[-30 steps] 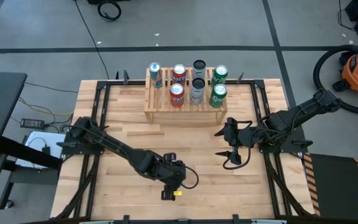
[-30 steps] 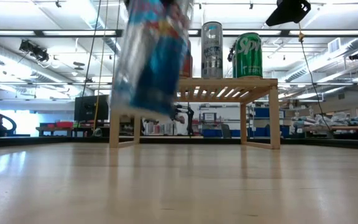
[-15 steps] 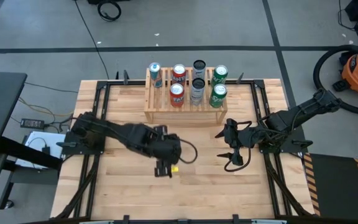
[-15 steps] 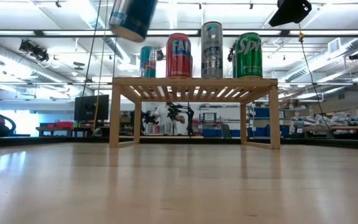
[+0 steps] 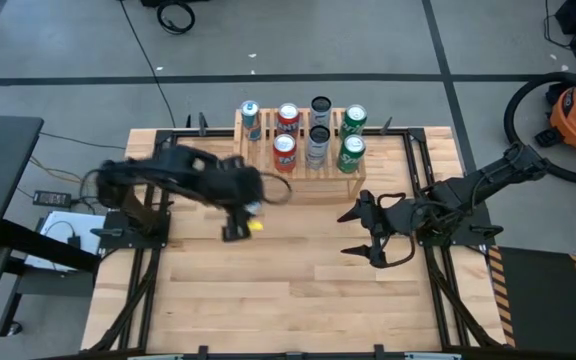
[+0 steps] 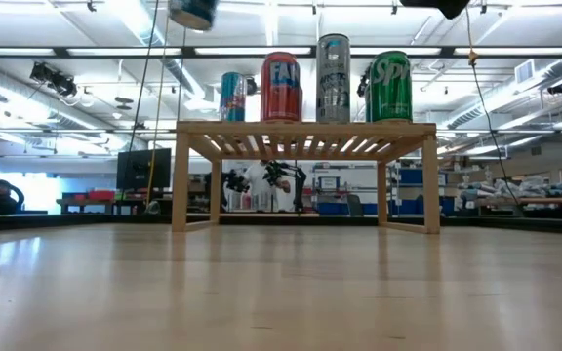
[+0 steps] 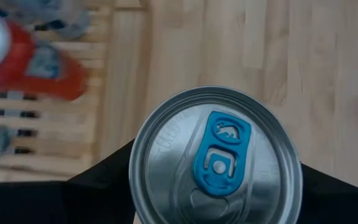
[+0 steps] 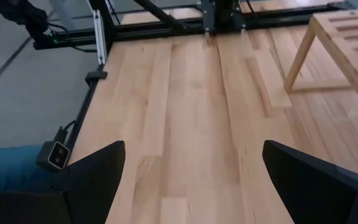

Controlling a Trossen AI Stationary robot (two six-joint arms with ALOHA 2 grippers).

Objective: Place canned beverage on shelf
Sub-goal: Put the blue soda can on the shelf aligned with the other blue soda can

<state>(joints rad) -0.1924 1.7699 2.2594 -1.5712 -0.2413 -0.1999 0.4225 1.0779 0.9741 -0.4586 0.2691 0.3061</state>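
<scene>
Left end effector (image 5: 240, 222) pinching the can (image 7: 216, 160) upright — raised near the shelf (image 5: 258, 185) for placing; right end effector (image 5: 363, 234) spread, waiting over the desk (image 5: 298, 290).

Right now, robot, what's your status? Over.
Left end effector shut on can, airborne near shelf. Right end effector open, waiting. Front-left slot free.

The shelf (image 5: 298, 160) sits at the table's (image 5: 298, 300) twelve o'clock edge. Seven cans (image 5: 317, 132) stand on it. The held can (image 5: 253, 222) hangs at its seven o'clock, above the table.
</scene>
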